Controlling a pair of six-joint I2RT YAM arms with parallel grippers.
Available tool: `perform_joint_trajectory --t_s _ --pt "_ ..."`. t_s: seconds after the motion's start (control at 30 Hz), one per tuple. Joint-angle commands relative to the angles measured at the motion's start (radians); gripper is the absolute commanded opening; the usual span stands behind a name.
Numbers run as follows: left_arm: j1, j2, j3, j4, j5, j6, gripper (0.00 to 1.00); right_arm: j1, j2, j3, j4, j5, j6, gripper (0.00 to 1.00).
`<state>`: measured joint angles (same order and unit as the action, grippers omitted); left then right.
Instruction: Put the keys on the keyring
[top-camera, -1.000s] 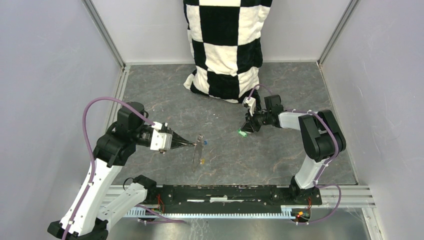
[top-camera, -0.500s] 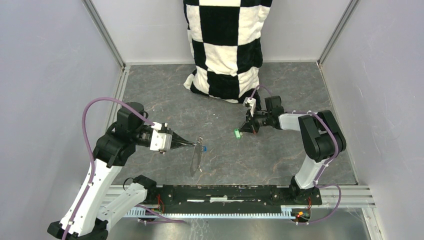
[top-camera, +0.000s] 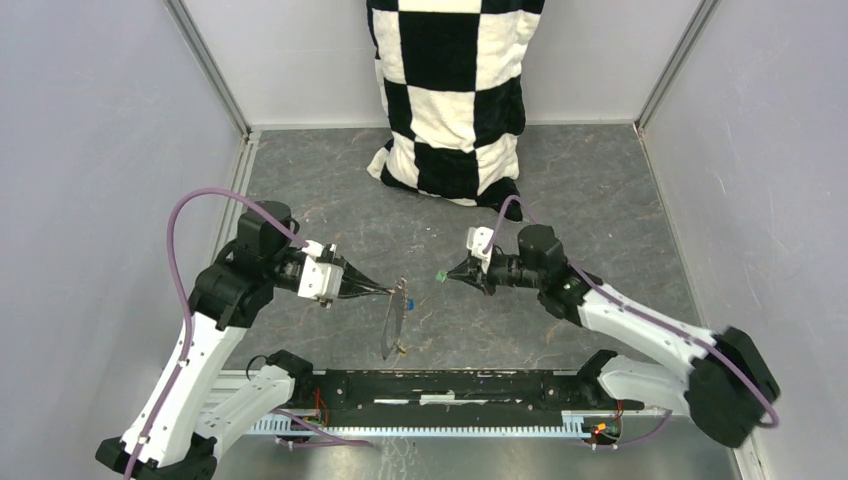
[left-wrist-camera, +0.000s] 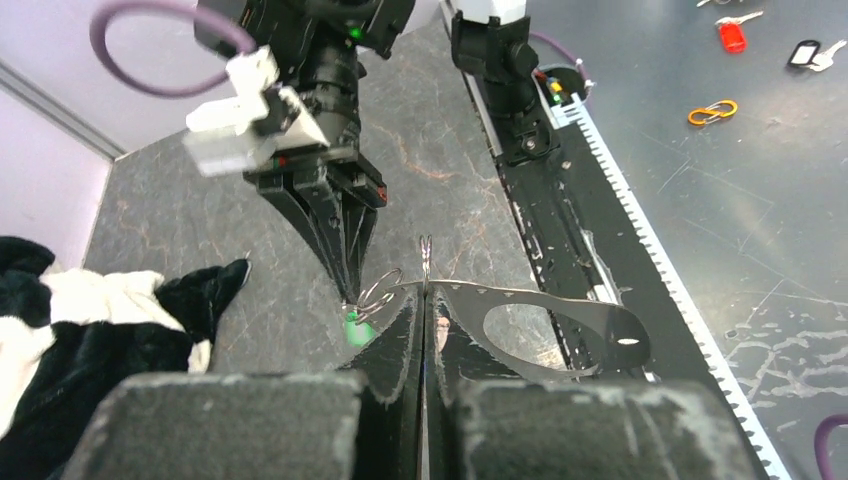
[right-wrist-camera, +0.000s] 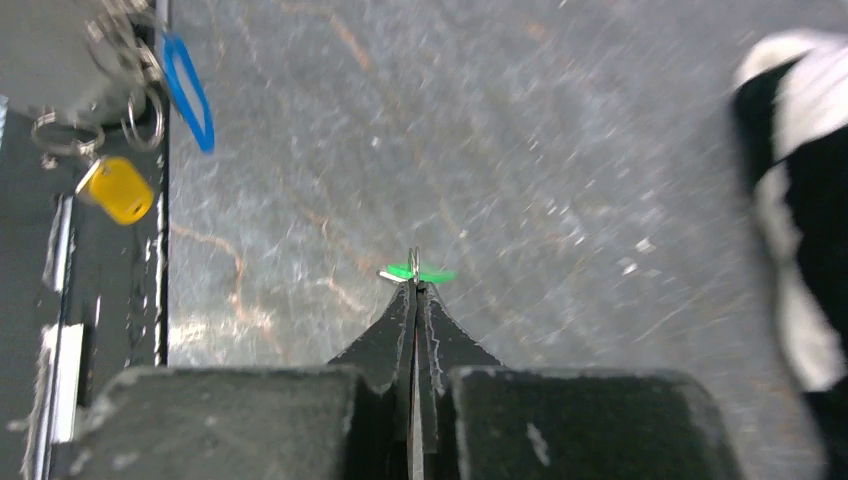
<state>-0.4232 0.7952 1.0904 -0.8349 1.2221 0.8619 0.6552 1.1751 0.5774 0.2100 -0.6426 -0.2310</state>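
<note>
mid-table, l gripper (top-camera: 386, 290) is pressed tight on the keyring (top-camera: 392, 322) strap, holding it up edge-on so its silver rings (left-wrist-camera: 378, 290) face the other arm. blue key (top-camera: 409, 299) & yellow key (top-camera: 400, 350) seem to hang from it already. r gripper (right-wrist-camera: 413, 290) pinches the green key (right-wrist-camera: 425, 272), near the rings but apart, prob lining up to thread it.
</note>
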Motion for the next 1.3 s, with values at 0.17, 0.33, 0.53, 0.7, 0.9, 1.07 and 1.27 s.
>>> perform_joint_trajectory --t_s 0.17,0.33,0.53,0.7,0.9,1.07,1.27 --pt "-0.002 -0.003 0.084 0.012 0.142 -0.062 0.02 0.273 -0.326 0.147 -0.193 0.407 -0.141 0.00" --pt "-0.002 -0.004 0.086 0.015 0.209 -0.080 0.02 0.537 -0.314 0.264 -0.267 0.655 -0.242 0.00" --pt "-0.002 0.011 0.105 0.035 0.299 -0.138 0.02 0.804 -0.237 0.370 -0.268 0.935 -0.378 0.00" --pt "-0.002 0.024 0.117 0.035 0.316 -0.183 0.02 0.869 -0.216 0.407 -0.271 0.931 -0.373 0.00" --pt "-0.002 0.036 0.121 0.034 0.342 -0.214 0.02 0.902 -0.249 0.421 -0.253 0.894 -0.338 0.00" --pt "-0.002 0.050 0.131 0.033 0.382 -0.245 0.02 0.902 -0.328 0.394 -0.218 0.795 -0.292 0.00" --pt "-0.002 0.067 0.137 0.033 0.411 -0.258 0.02 0.902 -0.371 0.367 -0.163 0.738 -0.274 0.00"
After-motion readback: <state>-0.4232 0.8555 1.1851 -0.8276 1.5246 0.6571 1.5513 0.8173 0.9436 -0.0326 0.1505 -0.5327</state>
